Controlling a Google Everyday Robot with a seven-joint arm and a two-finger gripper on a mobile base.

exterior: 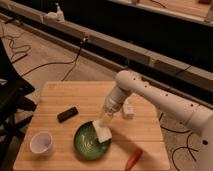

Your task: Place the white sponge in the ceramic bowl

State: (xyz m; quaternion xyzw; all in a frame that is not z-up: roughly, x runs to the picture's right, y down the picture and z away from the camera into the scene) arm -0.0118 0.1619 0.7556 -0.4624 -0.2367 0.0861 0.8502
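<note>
The white sponge (103, 132) is an off-white block held at the tip of my gripper (104, 122), which is shut on it. It hangs over the right inner part of the green ceramic bowl (85, 145), which sits on the wooden table at front centre. Whether the sponge touches the bowl I cannot tell. The white arm reaches in from the right and slants down to the bowl.
A small white cup (41, 142) stands at the front left. A black block (67, 114) lies left of centre. A white bottle (128, 109) lies behind the arm. An orange-red object (134, 158) lies near the front edge of the table (60, 95). A dark chair stands to the left.
</note>
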